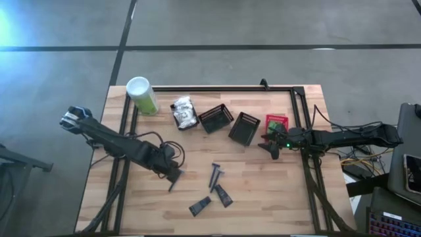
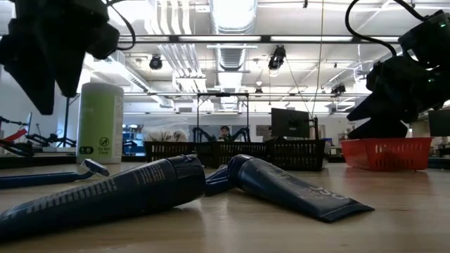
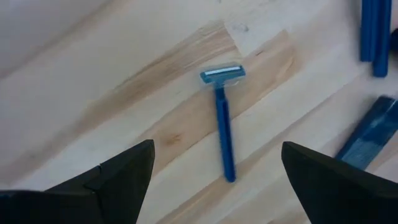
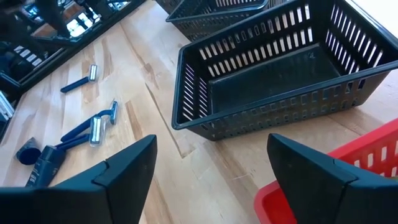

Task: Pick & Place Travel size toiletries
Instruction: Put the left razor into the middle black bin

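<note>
Behind: tall pale-green canister, white crinkly packets, slotted plastic baskets. Front: blue razors, dark tubes.

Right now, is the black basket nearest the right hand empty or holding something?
Empty. The right wrist view looks into the black basket and shows only its bare floor, beyond the right hand.

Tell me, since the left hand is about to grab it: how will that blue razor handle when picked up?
The blue razor looks rigid and light, a thin plastic stick. Lying flat on the wooden table, its slim handle may slip or pivot between the open left hand. Its wide head probably keeps it from rolling.
</note>
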`<state>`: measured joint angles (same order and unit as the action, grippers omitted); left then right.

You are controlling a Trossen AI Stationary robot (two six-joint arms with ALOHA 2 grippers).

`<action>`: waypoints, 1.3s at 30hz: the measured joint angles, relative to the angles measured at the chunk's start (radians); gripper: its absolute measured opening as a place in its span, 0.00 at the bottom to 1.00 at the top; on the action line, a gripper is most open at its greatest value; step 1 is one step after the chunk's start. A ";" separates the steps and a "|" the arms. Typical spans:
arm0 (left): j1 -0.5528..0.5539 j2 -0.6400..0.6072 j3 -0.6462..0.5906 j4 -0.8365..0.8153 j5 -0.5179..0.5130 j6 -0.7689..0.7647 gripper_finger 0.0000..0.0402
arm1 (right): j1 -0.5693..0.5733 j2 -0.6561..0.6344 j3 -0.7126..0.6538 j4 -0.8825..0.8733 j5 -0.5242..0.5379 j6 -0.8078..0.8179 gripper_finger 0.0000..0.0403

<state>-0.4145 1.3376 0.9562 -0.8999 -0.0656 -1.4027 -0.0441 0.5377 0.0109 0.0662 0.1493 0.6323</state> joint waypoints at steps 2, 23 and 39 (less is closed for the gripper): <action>0.000 0.000 -0.031 0.045 0.000 -0.023 0.89 | 0.000 0.000 0.000 0.000 0.000 0.000 0.77; 0.063 -0.034 0.113 -0.130 -0.146 0.127 0.89 | 0.000 0.001 0.000 -0.005 0.003 0.000 0.89; 0.060 0.172 -0.046 0.146 0.129 0.023 0.89 | 0.000 0.001 -0.001 -0.005 0.003 0.000 0.80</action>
<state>-0.3541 1.5094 0.9104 -0.7541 0.0637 -1.3798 -0.0444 0.5385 0.0101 0.0612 0.1524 0.6325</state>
